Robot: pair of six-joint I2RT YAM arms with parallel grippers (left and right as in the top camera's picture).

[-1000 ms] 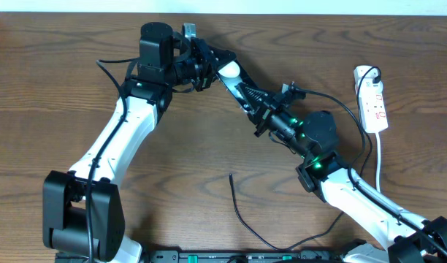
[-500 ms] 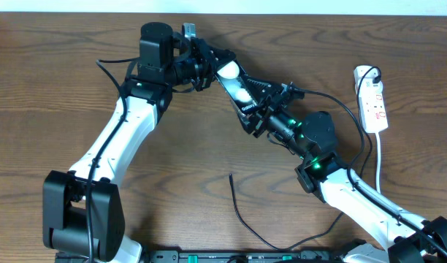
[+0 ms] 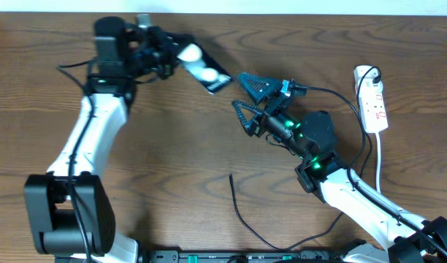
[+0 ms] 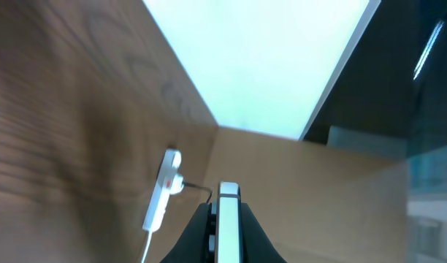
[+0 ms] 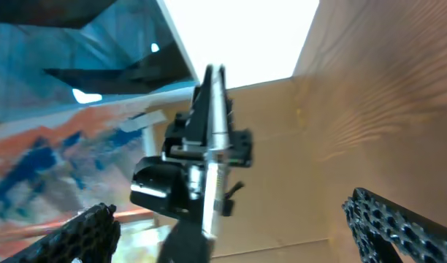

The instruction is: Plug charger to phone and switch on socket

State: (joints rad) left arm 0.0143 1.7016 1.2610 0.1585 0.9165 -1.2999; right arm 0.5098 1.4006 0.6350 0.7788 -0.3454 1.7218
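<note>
Table (image 3: 172, 146): brown wood grain, matt. Phone (image 3: 211, 76): black glossy screen, white shapes. Power strip (image 3: 374, 102): smooth white plastic. Right gripper (image 3: 238, 91) fingers (image 5: 388, 219): black, matt, perforated lattice texture.

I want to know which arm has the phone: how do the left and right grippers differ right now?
The left gripper is shut on the phone; the right gripper is open and holds nothing. The left gripper is near the table's far edge; the right gripper is nearer the middle, closer to the socket. Both face each other, and neither touches the charger.
</note>
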